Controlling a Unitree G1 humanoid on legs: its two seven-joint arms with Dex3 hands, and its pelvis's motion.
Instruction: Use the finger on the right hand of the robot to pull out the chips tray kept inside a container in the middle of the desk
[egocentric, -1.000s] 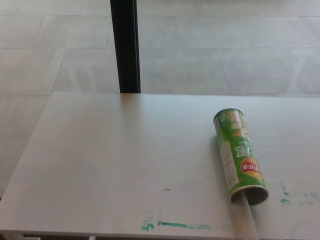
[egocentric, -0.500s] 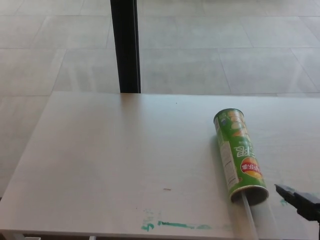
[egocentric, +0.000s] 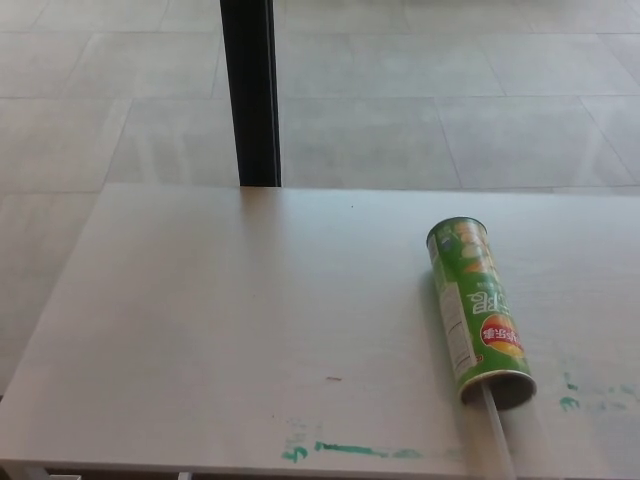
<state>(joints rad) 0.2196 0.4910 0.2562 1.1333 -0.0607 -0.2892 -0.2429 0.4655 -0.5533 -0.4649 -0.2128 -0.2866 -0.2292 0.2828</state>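
From my feed I see the green chips can (egocentric: 477, 310) lying on its side on the white desk (egocentric: 230, 330), toward the right edge, its open mouth turned to the near edge. A pale strip of the clear tray (egocentric: 497, 432) pokes out of that mouth and reaches the near edge. Green marker smears (egocentric: 350, 450) sit along the near edge, left of the can. Neither hand shows, so I cannot tell their state. A black post (egocentric: 250, 92) stands behind the far edge.
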